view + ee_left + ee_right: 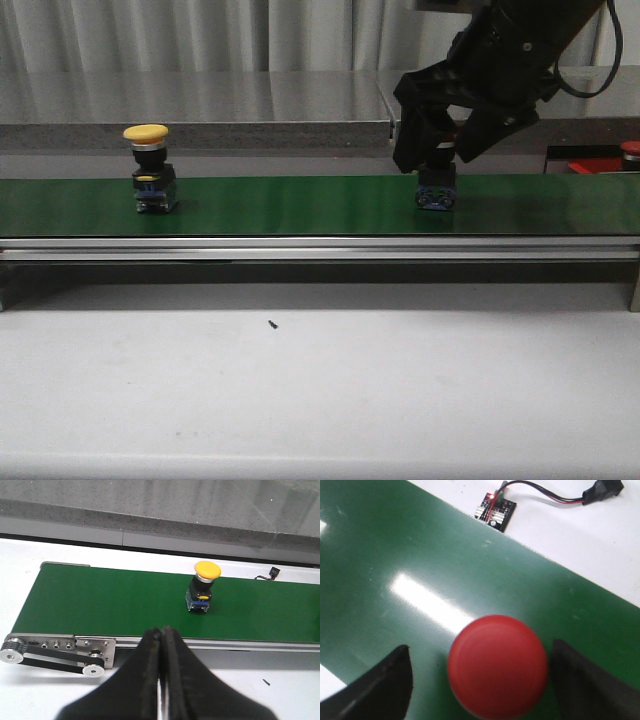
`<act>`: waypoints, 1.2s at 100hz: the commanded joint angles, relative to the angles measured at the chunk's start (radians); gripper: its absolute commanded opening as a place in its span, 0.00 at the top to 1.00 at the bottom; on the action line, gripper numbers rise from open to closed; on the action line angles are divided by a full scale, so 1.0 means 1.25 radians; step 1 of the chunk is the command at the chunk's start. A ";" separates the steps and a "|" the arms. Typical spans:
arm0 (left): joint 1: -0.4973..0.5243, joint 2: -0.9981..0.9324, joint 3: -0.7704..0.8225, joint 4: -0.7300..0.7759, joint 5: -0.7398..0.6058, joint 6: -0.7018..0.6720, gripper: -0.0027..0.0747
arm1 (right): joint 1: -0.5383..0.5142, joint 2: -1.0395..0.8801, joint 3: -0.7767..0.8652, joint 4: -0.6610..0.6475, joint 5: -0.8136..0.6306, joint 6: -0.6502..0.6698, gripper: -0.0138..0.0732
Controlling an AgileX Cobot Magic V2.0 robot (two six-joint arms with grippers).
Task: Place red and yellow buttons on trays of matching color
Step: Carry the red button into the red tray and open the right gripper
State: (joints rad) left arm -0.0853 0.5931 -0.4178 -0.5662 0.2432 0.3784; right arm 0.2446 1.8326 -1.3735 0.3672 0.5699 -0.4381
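The green belt looks like smooth, slightly glossy rubbery sheet, with pale streaks of glare. Its side rail is brushed silvery metal. The red button has a smooth plastic cap with a soft sheen; the yellow button has a similar plastic cap above a clear, shiny base. The right claw fingers look matt black. The white surface is matt and smooth.

Right arm black, blocky; black cable at side; fingers matte black, wedge-shaped.
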 commanded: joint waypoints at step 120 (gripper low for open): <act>-0.006 0.000 -0.023 -0.007 -0.058 -0.002 0.99 | -0.520 0.186 -0.501 -0.025 0.105 0.007 0.71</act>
State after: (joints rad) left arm -0.0853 0.5931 -0.4178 -0.5662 0.2410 0.3784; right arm -0.3951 2.0645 -1.9158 0.3260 0.7658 -0.4272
